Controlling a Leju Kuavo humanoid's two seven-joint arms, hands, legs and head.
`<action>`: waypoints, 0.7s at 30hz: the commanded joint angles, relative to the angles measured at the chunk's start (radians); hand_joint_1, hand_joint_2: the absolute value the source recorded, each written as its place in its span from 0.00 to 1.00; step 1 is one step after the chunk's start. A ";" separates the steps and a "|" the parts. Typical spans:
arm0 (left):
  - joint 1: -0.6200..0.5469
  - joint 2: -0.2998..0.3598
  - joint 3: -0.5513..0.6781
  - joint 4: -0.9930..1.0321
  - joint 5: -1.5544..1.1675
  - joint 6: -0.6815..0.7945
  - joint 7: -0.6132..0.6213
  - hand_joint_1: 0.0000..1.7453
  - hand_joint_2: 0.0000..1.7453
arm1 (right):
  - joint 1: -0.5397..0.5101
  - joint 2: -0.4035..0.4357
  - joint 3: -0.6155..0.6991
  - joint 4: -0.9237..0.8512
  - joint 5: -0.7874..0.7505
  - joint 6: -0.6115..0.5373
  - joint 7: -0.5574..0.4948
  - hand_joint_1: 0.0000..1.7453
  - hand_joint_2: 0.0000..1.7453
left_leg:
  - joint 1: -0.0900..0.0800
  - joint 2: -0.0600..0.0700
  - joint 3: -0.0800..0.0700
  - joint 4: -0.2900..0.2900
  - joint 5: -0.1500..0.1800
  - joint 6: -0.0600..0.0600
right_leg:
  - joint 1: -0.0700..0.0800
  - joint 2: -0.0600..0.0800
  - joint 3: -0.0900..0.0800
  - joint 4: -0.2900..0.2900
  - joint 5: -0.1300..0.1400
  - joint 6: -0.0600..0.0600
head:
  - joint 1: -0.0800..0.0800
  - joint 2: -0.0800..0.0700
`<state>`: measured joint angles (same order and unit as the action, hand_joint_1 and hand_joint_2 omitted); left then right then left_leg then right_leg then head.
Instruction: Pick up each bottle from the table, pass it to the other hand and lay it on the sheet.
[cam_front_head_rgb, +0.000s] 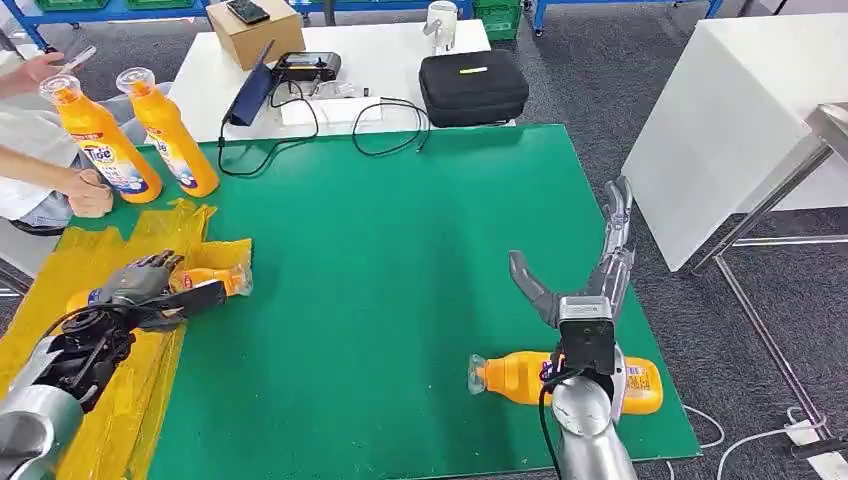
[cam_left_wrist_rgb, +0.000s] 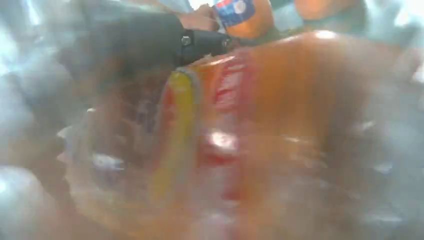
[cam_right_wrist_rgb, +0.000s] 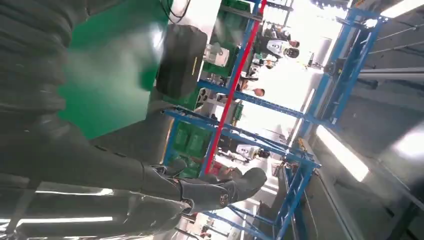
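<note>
Orange bottle under left hand, grip unclear; wrist view blurred.

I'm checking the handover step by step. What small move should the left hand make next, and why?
Probably move clear of the bottle. The left hand is open above a bottle lying on its side over the yellow sheet, so it looks placed. The right hand hovers open above the next bottle on the green mat.
</note>
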<state>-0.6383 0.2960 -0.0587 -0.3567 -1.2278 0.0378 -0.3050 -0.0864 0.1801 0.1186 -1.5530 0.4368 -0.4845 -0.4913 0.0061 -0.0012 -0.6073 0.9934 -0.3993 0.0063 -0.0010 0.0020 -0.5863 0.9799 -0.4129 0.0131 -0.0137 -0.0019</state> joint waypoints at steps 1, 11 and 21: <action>0.073 -0.072 0.108 -0.118 0.212 -0.051 -0.210 0.00 0.00 | 0.003 -0.030 0.000 0.031 -0.004 0.006 -0.005 0.00 1.00 | 0.000 -0.002 0.001 -0.001 0.000 0.001 | 0.000 -0.003 0.002 -0.002 -0.001 0.001 | 0.000 0.000; 0.084 -0.069 0.098 -0.136 0.222 -0.059 -0.211 0.00 0.00 | 0.007 -0.031 -0.001 0.027 -0.005 0.007 -0.006 0.00 1.00 | 0.000 -0.002 -0.003 0.000 -0.001 0.000 | 0.000 -0.002 -0.001 -0.001 -0.001 0.001 | 0.000 0.000; 0.098 -0.078 0.116 -0.180 0.310 -0.081 -0.277 0.00 0.00 | 0.011 -0.032 -0.003 0.024 -0.001 0.008 -0.007 0.00 1.00 | 0.000 -0.001 -0.004 0.000 0.000 0.000 | 0.000 -0.002 -0.003 -0.001 -0.001 0.001 | 0.000 0.000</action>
<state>-0.5432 0.2613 0.0095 -0.5100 -1.0052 -0.0122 -0.5173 -0.0637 0.1698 0.1179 -1.5530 0.4364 -0.4784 -0.4936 0.0060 -0.0013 -0.6135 0.9937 -0.3988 0.0060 -0.0011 0.0016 -0.5922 0.9800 -0.4127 0.0134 -0.0134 -0.0015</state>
